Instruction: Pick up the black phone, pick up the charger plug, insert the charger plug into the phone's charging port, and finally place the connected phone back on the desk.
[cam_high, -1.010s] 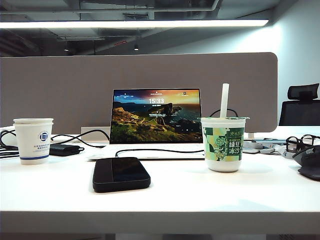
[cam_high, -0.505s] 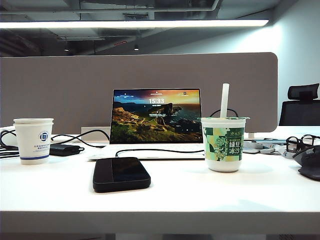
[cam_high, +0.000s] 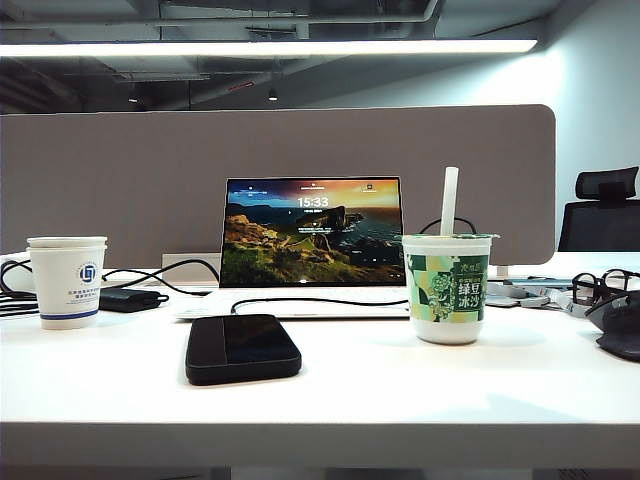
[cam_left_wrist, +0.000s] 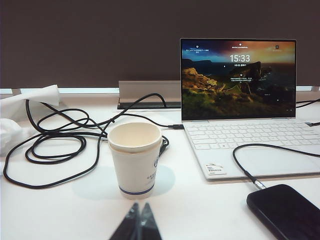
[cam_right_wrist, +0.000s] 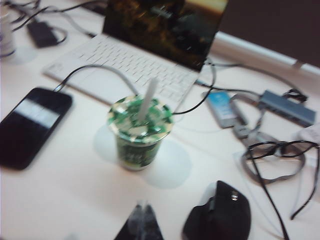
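Nearest, the left gripper (cam_left_wrist: 140, 222) hovers low over the desk (cam_left_wrist: 60, 215), jaws pressed together on nothing; a paper cup (cam_left_wrist: 135, 157) stands just beyond its tips, the black phone (cam_left_wrist: 287, 212) lies off to one side with the charger plug (cam_left_wrist: 258, 184) just beside its corner, then the white laptop (cam_left_wrist: 240, 105). Likewise the right gripper (cam_right_wrist: 142, 220) is closed and empty, a black mouse (cam_right_wrist: 217, 212) beside it, a green drink cup (cam_right_wrist: 140, 132) ahead, the phone farther across
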